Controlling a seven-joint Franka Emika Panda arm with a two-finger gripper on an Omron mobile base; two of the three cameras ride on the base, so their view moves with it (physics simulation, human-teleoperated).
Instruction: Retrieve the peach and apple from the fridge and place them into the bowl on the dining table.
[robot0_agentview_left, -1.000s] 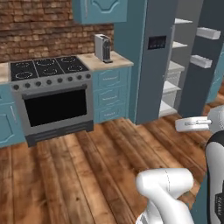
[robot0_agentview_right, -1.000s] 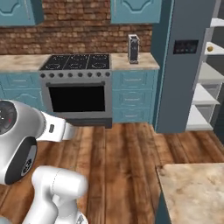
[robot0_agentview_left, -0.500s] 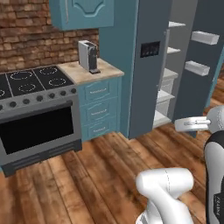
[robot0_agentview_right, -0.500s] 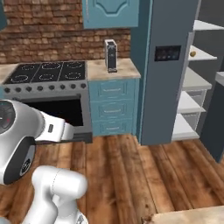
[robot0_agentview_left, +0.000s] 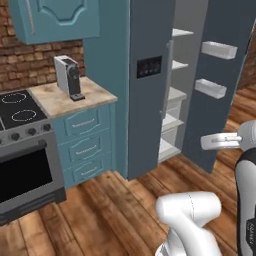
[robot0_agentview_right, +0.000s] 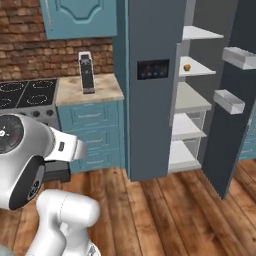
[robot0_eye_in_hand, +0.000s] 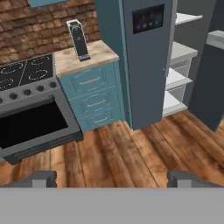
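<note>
Slate-grey slab-doored fridge (robot0_agentview_right: 150, 95), white shelves (robot0_agentview_right: 192, 100)

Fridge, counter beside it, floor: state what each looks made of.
The fridge: likely painted metal, matte slate-grey, flat and even, with white, probably plastic, shelves. The counter: seemingly stone, a mottled beige top with soft sheen. The floor: wood planks, brown with visible grain and seams, slightly glossy.

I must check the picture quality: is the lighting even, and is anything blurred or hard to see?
Right base view: even, soft light; the small yellowish thing on a fridge shelf is too small to identify. Left base view: shelves slightly soft. Hand view: coffee machine sharp enough, no glare.
</note>
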